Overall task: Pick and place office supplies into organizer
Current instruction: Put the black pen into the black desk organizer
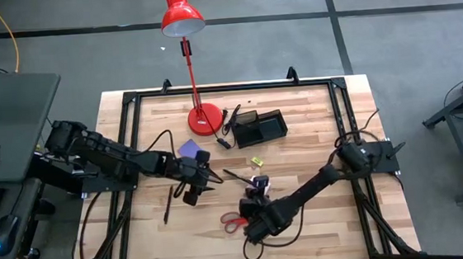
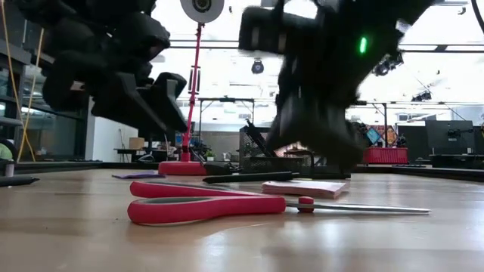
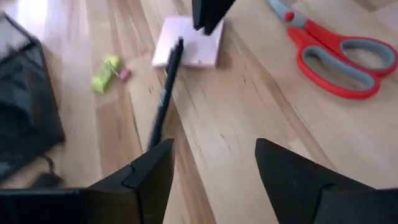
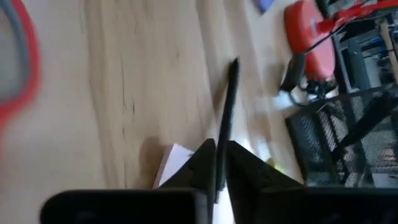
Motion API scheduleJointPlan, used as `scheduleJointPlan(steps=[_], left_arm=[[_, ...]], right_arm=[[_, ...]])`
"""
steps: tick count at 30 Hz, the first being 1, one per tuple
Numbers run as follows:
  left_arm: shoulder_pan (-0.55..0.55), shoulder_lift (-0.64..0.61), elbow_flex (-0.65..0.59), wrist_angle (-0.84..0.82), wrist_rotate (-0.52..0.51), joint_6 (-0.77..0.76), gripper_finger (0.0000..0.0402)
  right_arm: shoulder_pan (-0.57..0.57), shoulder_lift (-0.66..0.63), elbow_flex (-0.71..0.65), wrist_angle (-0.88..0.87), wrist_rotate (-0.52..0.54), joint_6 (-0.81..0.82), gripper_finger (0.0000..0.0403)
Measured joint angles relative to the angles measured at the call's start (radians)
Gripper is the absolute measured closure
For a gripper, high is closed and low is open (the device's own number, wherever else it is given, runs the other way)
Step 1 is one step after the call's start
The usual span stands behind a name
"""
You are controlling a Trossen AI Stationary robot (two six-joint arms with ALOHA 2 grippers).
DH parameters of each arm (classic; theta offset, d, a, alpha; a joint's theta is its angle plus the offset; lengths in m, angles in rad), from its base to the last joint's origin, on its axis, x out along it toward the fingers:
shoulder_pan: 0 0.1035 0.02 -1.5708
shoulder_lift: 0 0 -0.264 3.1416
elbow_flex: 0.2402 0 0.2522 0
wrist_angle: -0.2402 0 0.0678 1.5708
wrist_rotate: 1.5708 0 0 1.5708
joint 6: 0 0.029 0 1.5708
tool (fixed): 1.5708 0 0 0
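black organizer (image 1: 260, 127), dark pen (image 1: 235, 119) inside

overhead looking down; table-level sideways, both showing scissors (image 1: 233, 221)

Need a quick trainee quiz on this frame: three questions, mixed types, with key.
1. True or false: the left hand is open, with nothing between its fingers.
2. What does the right hand grip?
A. scissors
B. a pen
C. the pink pad
3. Fill in: the red-handled scissors lie on the ____, not in the organizer.

Key:
1. True
2. B
3. table
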Motion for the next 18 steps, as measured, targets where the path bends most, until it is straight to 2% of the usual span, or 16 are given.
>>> scheduleJointPlan(steps=[4,11,16,18], left_arm=[[0.027,0.004,0.021,-0.023,0.043,0.062,0.0192],[0.072,0.018,0.138,-0.131,0.207,0.115,0.0205],[0.119,0.109,0.22,-0.133,0.386,0.157,0.0218],[0.13,0.162,0.259,-0.142,0.401,0.17,0.0227]], right_arm=[[0.023,-0.078,0.001,-0.052,0.009,0.079,0.0333],[0.101,-0.176,0.002,-0.234,0.151,0.329,0.0256],[0.144,-0.18,0.002,-0.326,0.183,0.465,0.023],[0.155,-0.178,0.002,-0.347,0.183,0.512,0.0227]])
